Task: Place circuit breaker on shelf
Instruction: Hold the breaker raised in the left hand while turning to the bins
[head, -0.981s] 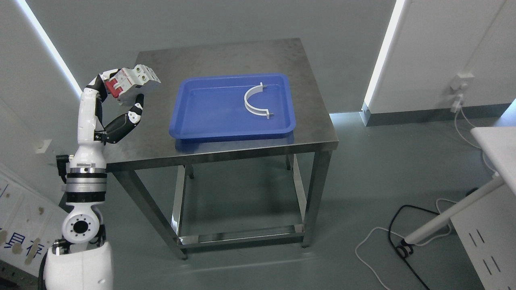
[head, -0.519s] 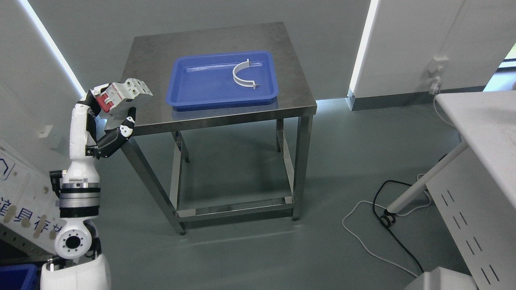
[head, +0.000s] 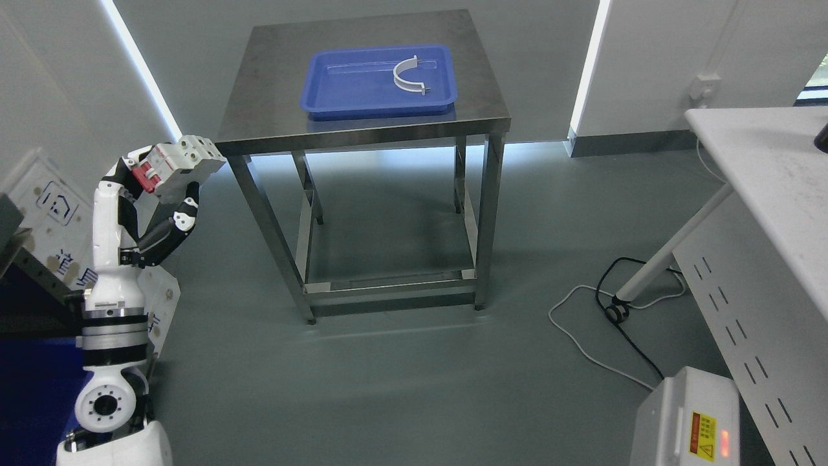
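Left hand [head: 158, 194], white and black with jointed fingers, raised at picture's left, fingers curled around white circuit breaker with red switch lever [head: 178, 167]. Breaker held in air, tilted, just left of steel table's [head: 362, 133] front left corner, not touching it. On table top: blue plastic tray [head: 336, 97], and in it white curved plastic piece [head: 406, 74], at right side. Grey floor below, black and white cables [head: 608, 317] at right. White desk edge [head: 763, 168] at far right.
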Robot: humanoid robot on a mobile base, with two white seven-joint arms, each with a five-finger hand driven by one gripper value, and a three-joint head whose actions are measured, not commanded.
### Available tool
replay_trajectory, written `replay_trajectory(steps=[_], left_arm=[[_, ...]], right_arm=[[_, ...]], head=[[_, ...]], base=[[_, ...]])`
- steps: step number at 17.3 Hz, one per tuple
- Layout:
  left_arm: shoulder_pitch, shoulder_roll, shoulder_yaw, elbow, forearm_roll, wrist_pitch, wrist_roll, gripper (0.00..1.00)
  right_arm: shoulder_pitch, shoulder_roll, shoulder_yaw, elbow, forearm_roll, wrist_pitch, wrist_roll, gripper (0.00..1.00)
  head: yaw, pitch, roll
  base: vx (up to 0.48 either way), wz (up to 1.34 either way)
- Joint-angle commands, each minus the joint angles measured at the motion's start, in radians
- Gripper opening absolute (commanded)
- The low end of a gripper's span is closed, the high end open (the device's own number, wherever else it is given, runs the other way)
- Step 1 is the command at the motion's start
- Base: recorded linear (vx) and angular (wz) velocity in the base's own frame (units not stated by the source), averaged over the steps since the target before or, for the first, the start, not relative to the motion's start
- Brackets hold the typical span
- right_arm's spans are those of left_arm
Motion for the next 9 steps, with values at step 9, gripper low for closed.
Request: replay_trajectory(steps=[9], left_arm=[[0.023,0.012,0.063,-0.007,0.05,-0.049,-0.06,0.11]], right_arm=[[0.0,-0.018,0.02,0.0,0.0,0.064,-0.001,1.0]], head=[[0.0,0.0,0.0]], base=[[-0.271,0.47]])
